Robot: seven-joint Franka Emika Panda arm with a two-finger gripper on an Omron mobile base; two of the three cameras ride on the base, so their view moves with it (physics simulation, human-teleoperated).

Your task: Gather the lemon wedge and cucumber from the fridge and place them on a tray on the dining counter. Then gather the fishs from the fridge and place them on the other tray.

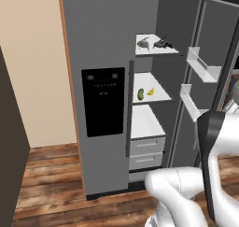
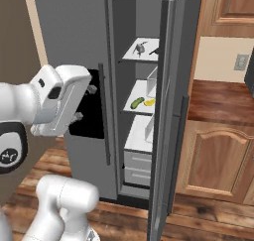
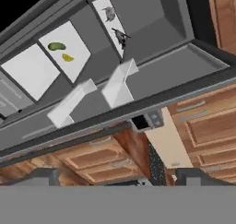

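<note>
Pincer (image 3: pixel 117 177) stood spread wide and empty, well short of the open fridge (image 1: pixel 100 44). Far ahead of it, the cucumber (image 1: pixel 140 94) and lemon wedge (image 1: pixel 151 91) lay side by side on the middle shelf (image 1: pixel 158 96), with two fish (image 1: pixel 144 44) on the shelf above.

The fridge (image 1: pixel 102 48) is standing with its right door (image 2: pixel 168 111) swung open, two fish (image 1: pixel 143 44) (image 1: pixel 163 44) lying side by side on the upper shelf (image 1: pixel 156 51). On the shelf below (image 1: pixel 156 96), the cucumber (image 1: pixel 140 94) is sitting just left of the lemon wedge (image 1: pixel 151 91), with drawers (image 1: pixel 146 147) stacked beneath and wooden cabinets (image 2: pixel 216 160) standing to the fridge's right.
</note>
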